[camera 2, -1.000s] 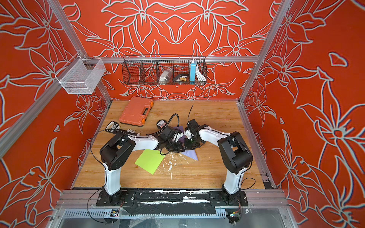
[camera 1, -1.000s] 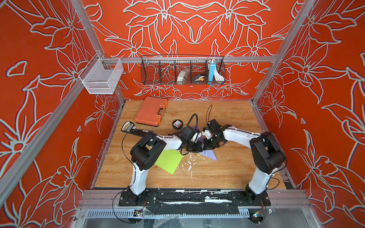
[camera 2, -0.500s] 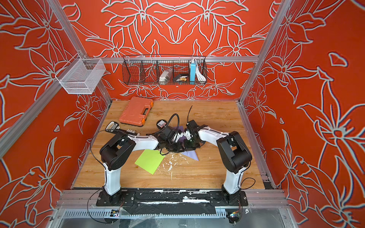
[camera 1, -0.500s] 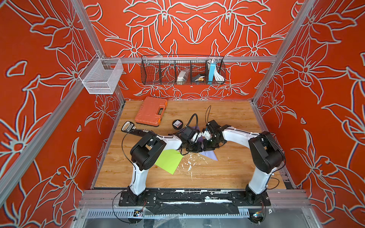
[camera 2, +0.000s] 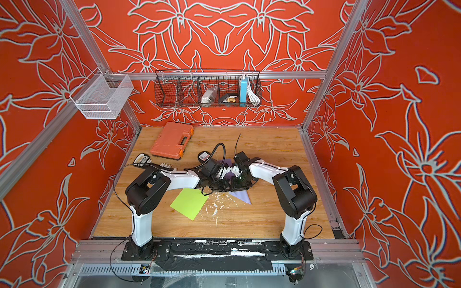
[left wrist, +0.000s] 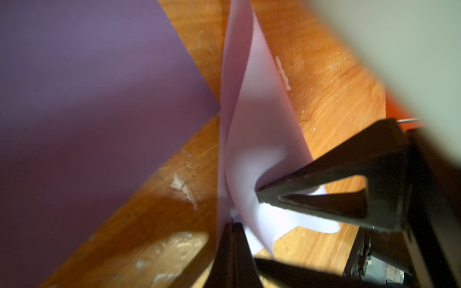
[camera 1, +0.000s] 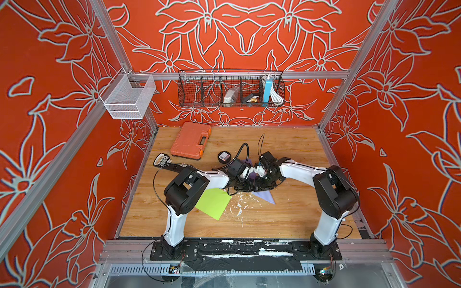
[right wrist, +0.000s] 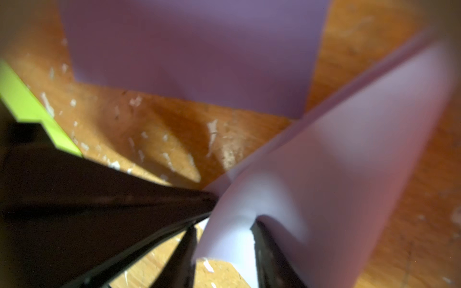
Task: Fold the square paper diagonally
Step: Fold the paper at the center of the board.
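The paper lies mid-table, near a green sheet and largely hidden under both grippers, which meet over it. The left gripper is clamped tight on a raised flap, evidently to hold it up off the wood. The right gripper has its jaws apart, with the curled flap loose between them, gripping nothing. Judgement: the fold is under way, with no crease pressed flat yet.
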Available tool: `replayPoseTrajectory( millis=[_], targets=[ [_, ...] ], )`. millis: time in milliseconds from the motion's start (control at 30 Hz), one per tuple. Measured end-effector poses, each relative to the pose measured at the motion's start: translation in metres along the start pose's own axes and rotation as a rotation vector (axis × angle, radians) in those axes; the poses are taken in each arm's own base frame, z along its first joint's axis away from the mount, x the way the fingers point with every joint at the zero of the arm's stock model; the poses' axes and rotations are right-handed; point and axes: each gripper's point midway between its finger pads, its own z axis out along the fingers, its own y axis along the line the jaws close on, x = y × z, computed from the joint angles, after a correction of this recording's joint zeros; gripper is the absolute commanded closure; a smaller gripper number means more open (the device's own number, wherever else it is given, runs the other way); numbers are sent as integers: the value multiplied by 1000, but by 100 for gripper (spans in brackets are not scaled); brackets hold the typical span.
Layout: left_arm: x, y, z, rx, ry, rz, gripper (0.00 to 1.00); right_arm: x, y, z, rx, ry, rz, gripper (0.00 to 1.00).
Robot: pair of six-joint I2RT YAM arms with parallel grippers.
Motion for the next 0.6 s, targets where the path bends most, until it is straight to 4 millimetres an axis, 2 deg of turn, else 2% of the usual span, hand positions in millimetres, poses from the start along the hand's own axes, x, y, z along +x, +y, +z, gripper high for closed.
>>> replayPoseTrajectory(
  millis=[367, 467, 600],
  targets=[
    [-8, 8, -17, -64, -45, -4, 100, 0, 3, -1, -2, 0, -6, 44],
    [-10, 6, -20, -66, -55, 4, 100, -1, 3, -1, -2, -2, -4, 58],
    [-9, 4, -22, -53, -57, 11, 100, 1, 1, 0, 4, 0, 3, 65]
  ],
)
